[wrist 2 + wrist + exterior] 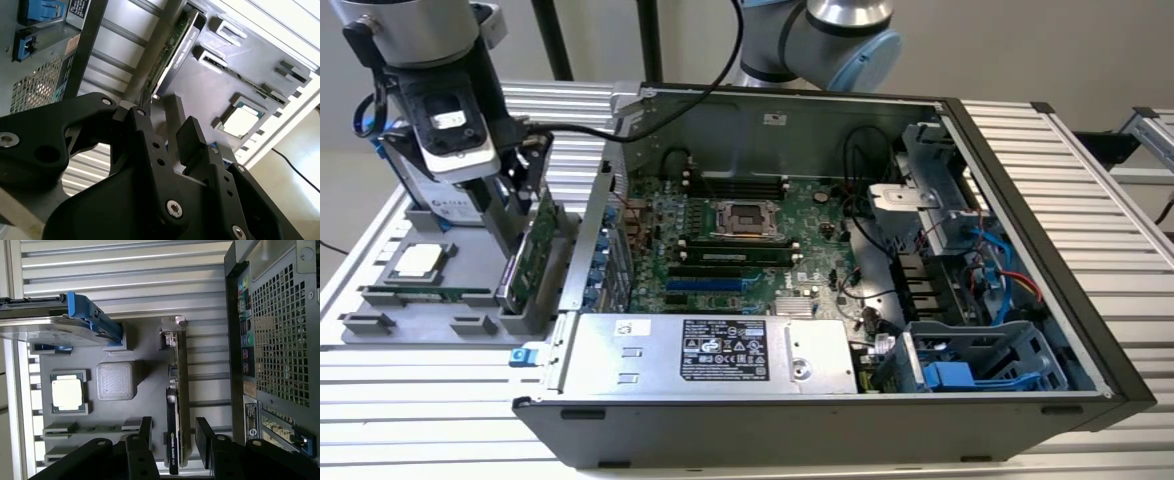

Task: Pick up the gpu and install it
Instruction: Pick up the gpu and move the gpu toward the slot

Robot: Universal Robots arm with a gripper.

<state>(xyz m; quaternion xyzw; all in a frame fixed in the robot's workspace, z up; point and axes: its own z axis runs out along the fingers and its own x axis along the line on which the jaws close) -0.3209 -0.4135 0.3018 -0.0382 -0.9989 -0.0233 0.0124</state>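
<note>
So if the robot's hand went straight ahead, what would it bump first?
Probably the flat green-and-black card standing on edge in the grey tray; the open hand points right at it.

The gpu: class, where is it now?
At the exterior view's left, the gpu stands on edge in the grey tray beside the computer case, the open tool straddling it.

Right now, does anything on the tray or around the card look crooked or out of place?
Nothing stands out. The graphics card stands on edge in its slot on the tray, the open gripper straddling it. The processor lies flat in its pocket.
</note>
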